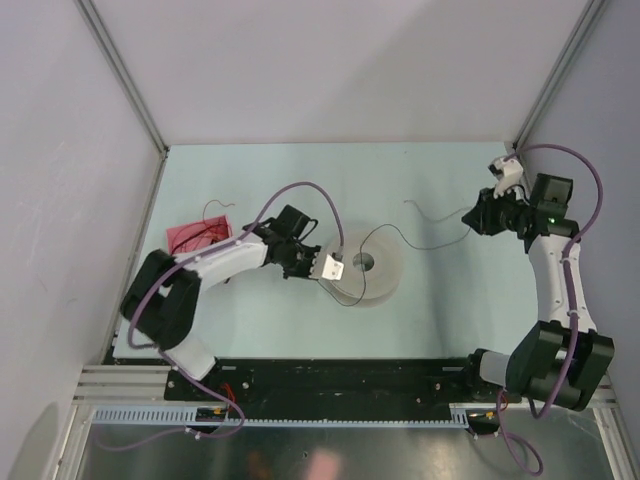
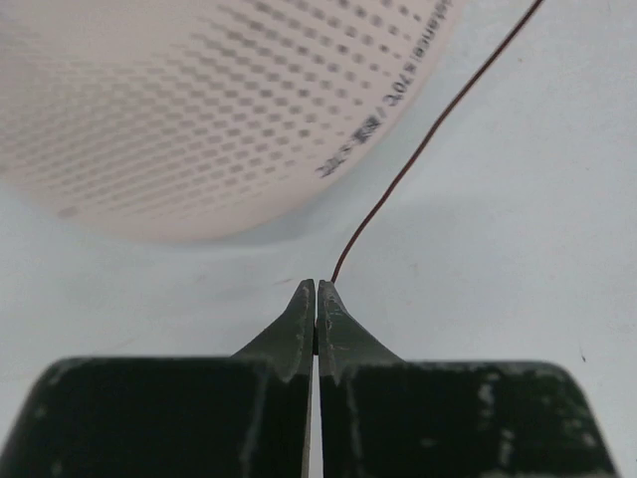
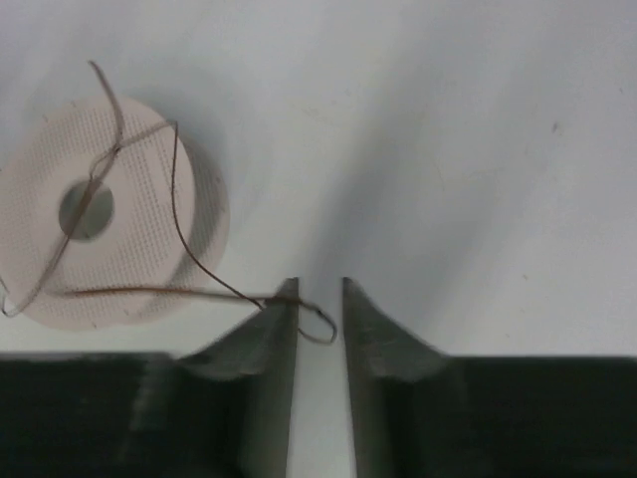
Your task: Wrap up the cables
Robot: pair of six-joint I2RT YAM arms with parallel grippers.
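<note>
The left gripper [image 2: 316,286] is clamping the cable [image 2: 414,149] at its very tips; the right gripper [image 3: 319,284] is gaping slightly around a loop. Hair-thin, springy, likely slipping: pinching near its end suits.

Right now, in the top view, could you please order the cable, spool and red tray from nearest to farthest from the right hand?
From the right hand:
1. The cable, at its tip.
2. The spool, mid-table, to its left.
3. The red tray, far left.

Pale round spool [image 1: 372,272] at table [image 1: 300,170] centre; red tray [image 1: 183,235] left.
</note>
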